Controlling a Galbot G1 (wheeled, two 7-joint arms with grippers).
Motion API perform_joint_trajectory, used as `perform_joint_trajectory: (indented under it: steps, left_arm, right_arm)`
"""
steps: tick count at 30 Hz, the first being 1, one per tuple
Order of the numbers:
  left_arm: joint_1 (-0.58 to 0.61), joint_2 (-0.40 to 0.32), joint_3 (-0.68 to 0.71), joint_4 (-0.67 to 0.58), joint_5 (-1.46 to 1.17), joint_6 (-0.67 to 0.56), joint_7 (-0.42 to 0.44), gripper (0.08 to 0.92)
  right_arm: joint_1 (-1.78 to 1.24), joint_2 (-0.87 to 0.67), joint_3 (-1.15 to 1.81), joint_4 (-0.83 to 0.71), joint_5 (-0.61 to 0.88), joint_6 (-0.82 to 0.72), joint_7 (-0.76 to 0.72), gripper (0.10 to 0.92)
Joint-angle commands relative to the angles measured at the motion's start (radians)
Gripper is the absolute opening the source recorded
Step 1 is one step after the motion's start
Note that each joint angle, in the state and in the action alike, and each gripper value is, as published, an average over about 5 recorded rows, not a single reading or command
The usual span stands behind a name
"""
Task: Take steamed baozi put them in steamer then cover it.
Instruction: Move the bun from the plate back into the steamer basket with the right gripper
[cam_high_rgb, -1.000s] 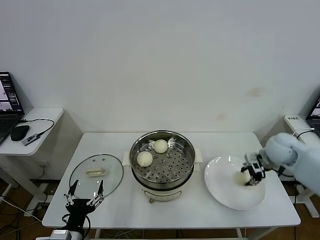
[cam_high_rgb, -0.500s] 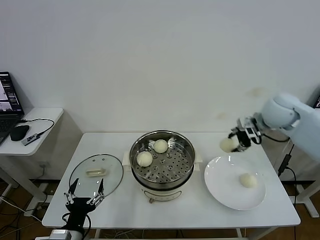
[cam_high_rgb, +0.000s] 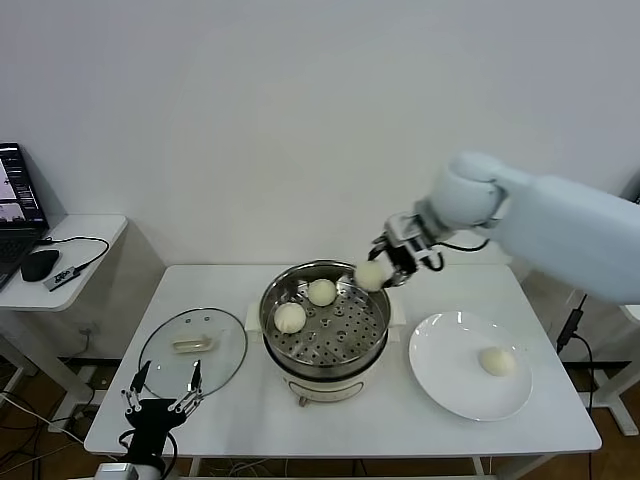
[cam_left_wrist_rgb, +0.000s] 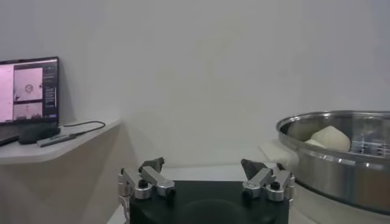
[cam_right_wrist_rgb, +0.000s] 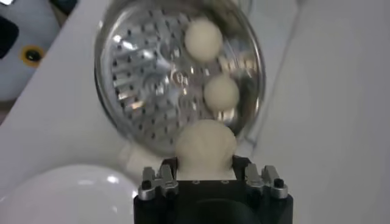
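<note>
Two baozi (cam_high_rgb: 305, 304) already sit on the perforated tray of the steamer (cam_high_rgb: 325, 320) in the head view, toward its rear-left part, while the right gripper (cam_high_rgb: 388, 264) hangs over the steamer's rear-right rim, clenched on a third baozi (cam_high_rgb: 369, 275); the free tray lies just forward and left of it. A fourth baozi (cam_high_rgb: 491, 361) waits on the white plate (cam_high_rgb: 445, 385) right of the steamer, and the glass lid (cam_high_rgb: 192, 347) lies to the steamer's left, near the left gripper (cam_high_rgb: 161, 391). The left wrist view shows that gripper's fingers (cam_left_wrist_rgb: 149, 178) spread wide, empty, beside the steamer wall (cam_left_wrist_rgb: 341, 164). The right wrist view looks past the gripped bun (cam_right_wrist_rgb: 205, 145) onto the tray, so the drop is probably close.
</note>
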Motion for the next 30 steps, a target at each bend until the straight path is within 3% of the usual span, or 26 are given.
perform_joint_trajectory:
  steps: [1, 13, 30]
  left_arm:
    - [-0.002, -0.006, -0.002, 0.003, 0.0, 0.0, 0.0, 0.823]
    - [-0.011, -0.018, 0.0, 0.019, 0.0, -0.003, 0.0, 0.823]
    - [-0.006, -0.024, -0.006, 0.021, -0.001, -0.011, -0.002, 0.823]
  right_arm:
    - [-0.006, 0.182, -0.146, 0.008, -0.066, 0.165, 0.052, 0.569]
    - [-0.053, 0.208, -0.189, -0.027, -0.292, 0.415, 0.083, 0.568]
    - [-0.068, 0.224, -0.192, -0.014, -0.334, 0.529, 0.066, 0.578]
